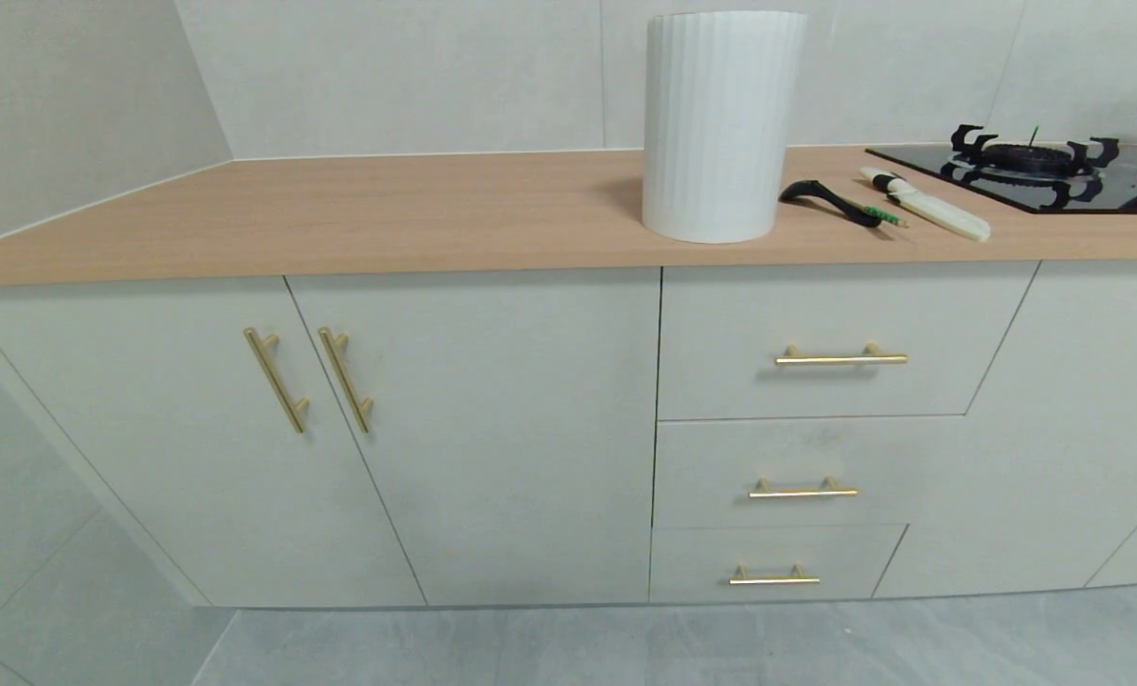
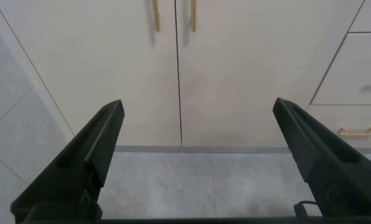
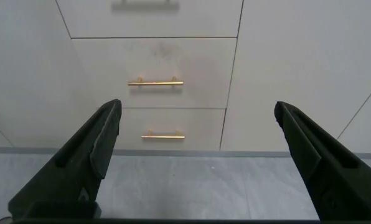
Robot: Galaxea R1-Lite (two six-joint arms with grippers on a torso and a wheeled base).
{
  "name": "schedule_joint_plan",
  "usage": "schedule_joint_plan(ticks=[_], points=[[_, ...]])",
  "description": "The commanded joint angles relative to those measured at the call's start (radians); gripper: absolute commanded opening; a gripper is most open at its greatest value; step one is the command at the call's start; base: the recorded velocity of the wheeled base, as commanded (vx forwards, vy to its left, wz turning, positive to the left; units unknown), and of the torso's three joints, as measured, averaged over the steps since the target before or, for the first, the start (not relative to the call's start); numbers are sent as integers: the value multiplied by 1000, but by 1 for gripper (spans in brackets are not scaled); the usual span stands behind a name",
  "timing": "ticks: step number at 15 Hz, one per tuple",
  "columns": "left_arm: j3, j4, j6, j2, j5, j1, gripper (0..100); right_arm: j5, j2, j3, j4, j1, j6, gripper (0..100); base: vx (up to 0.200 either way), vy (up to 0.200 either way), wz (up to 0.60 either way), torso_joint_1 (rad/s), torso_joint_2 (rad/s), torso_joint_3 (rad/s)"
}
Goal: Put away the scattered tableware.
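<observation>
While both arms hung low in front of the cupboards, the scattered tableware lay above them on the desk (image 1: 387,214), towards the robot's right. A black-handled utensil (image 1: 830,202) and a white utensil (image 1: 925,203) rested there just beside each other, between the tall white ribbed container (image 1: 720,124) and the hob (image 1: 1035,171). Their long axes ran roughly parallel, slanting from the back on the container's side to the desk's front edge on the hob's side. The black one lay nearer the container, its dark curved end close to the container's foot but apart from it.

The left gripper (image 2: 198,104) had its fingers (image 2: 92,162) spread wide on nothing and faced the pair of cupboard doors (image 2: 179,62) close to the floor. The right gripper (image 3: 198,104) was likewise spread wide and empty, and it faced the lower drawers (image 3: 154,68), which sit under the stretch of desk carrying the utensils.

By that layout the right arm looked the nearer one. It would have to rise from floor level to the desk top and turn its fingers across the slanted axis of whichever piece it took first, probably the black one. The ribbed container seemed the likely place to drop them, though the top drawer (image 1: 840,314) was also a candidate.
</observation>
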State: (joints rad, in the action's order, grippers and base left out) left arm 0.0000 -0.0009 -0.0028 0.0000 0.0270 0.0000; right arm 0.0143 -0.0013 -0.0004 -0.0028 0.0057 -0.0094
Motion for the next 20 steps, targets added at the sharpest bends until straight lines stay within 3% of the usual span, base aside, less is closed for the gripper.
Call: schedule_joint_plan(ticks=[1, 3, 6, 9, 12, 15, 20], points=[[0, -1, 0, 2, 1, 0, 100, -8, 1, -29, -22, 0, 5, 100, 0, 0, 0, 0, 0, 0], [0, -1, 0, 2, 1, 0, 100, 6, 41, -171, 7, 8, 49, 100, 0, 0, 0, 0, 0, 0], [0, -1, 0, 2, 1, 0, 100, 10, 165, -199, 107, 40, -20, 100, 0, 0, 0, 0, 0, 0], [0, -1, 0, 2, 1, 0, 100, 9, 498, -251, 104, 122, -23, 100, 0, 0, 0, 0, 0, 0], [0, -1, 0, 2, 1, 0, 100, 9, 839, -360, 93, 134, -26, 100, 0, 0, 0, 0, 0, 0], [0, 1, 0, 2, 1, 0, 100, 7, 1135, -443, -28, 134, -27, 100, 0, 0, 0, 0, 0, 0], [0, -1, 0, 2, 1, 0, 100, -22, 1592, -540, -358, 143, -26, 100, 0, 0, 0, 0, 0, 0]])
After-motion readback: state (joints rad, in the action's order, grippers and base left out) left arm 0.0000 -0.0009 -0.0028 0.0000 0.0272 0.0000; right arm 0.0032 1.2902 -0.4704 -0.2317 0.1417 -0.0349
